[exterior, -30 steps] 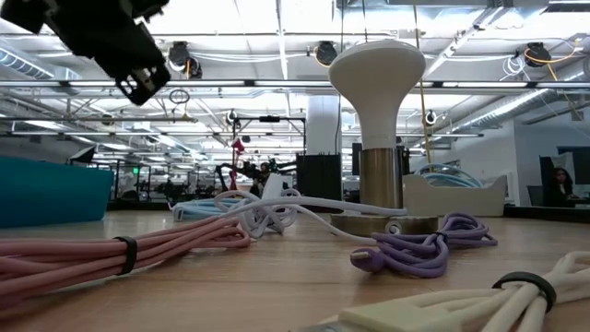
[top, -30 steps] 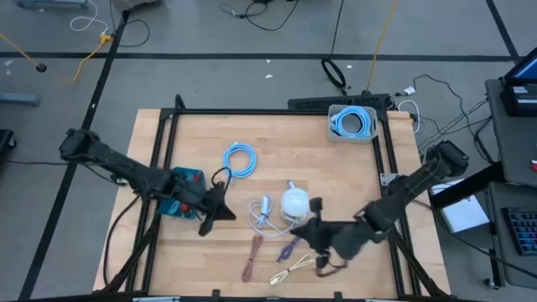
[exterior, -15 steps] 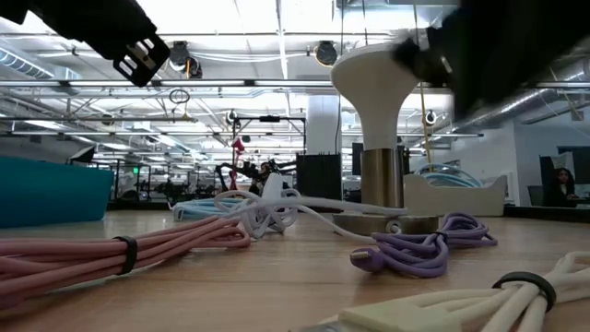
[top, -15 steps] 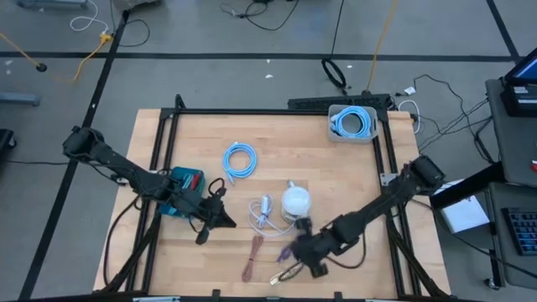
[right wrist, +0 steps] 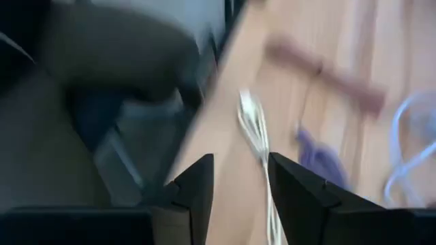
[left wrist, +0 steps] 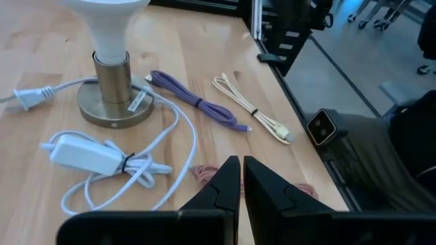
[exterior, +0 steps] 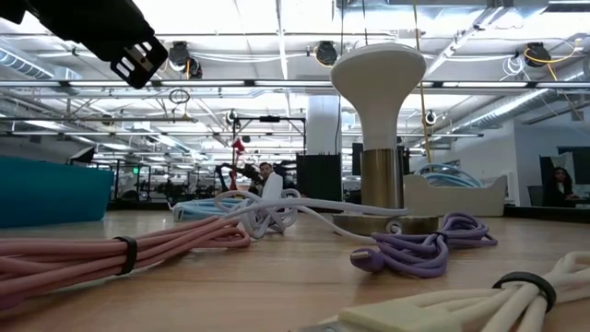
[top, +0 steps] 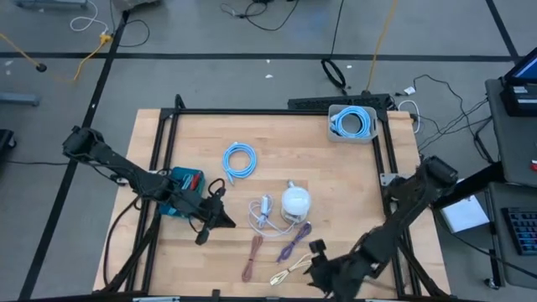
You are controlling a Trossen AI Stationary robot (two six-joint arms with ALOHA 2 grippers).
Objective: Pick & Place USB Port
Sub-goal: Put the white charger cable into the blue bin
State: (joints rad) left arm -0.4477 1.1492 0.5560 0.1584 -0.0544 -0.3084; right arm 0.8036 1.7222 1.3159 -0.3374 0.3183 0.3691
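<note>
high view: our left gripper [top: 226,220] sits shut, empty, mid-worktop; our right gripper [top: 317,262], open, empty, overhangs the near edge by the coiled cream cable [top: 289,270]

Robotics lab / open-plan industrial workspace. Wooden table [top: 336,180] w/ black metal frame [top: 277,111] sits on grey floor marked w/ black tape lines [top: 101,71]; loose cables [top: 252,13] trail across floor. Low view: exposed ceiling w/ pipes & strip lights [exterior: 277,88], other rigs & desks far back, a person seated at right edge [exterior: 560,187]. Laptop [top: 522,80] on side bench.
</note>
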